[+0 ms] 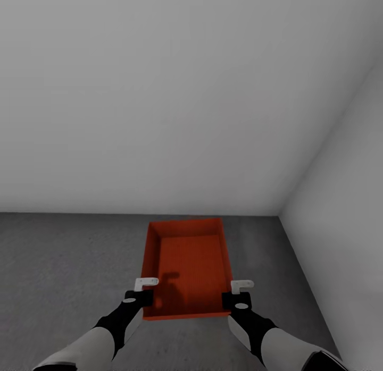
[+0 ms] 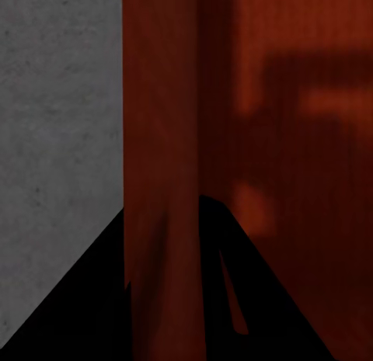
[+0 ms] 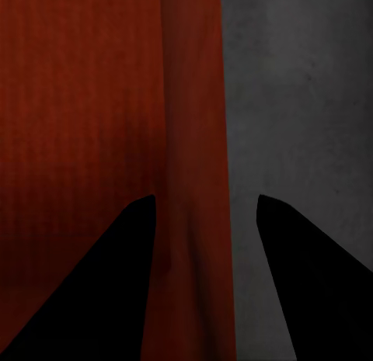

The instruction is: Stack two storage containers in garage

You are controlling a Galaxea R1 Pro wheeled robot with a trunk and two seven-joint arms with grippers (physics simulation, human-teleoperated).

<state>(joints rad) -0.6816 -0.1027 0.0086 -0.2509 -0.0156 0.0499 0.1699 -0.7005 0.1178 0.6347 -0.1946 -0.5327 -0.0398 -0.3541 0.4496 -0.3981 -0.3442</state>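
Note:
One orange-red storage container (image 1: 189, 264) lies open-top and empty, low over the garage's grey concrete floor (image 1: 64, 264), close to a white corner. Whether it rests on the floor I cannot tell. My left gripper (image 1: 144, 286) is at its near left corner, shut on the left wall, and the left wrist view shows that wall (image 2: 163, 105) pinched between the dark fingers of the left gripper (image 2: 163, 213). My right gripper (image 1: 242, 286) straddles the right wall (image 3: 194, 105). In the right wrist view, a strip of floor (image 3: 311, 105) shows between the wall and the outer finger of the right gripper (image 3: 206, 198).
A plain white wall (image 1: 159, 94) stands just beyond the container's far end. A second white wall (image 1: 346, 201) closes the right side, meeting it in a corner. Grey concrete extends to the left and toward me.

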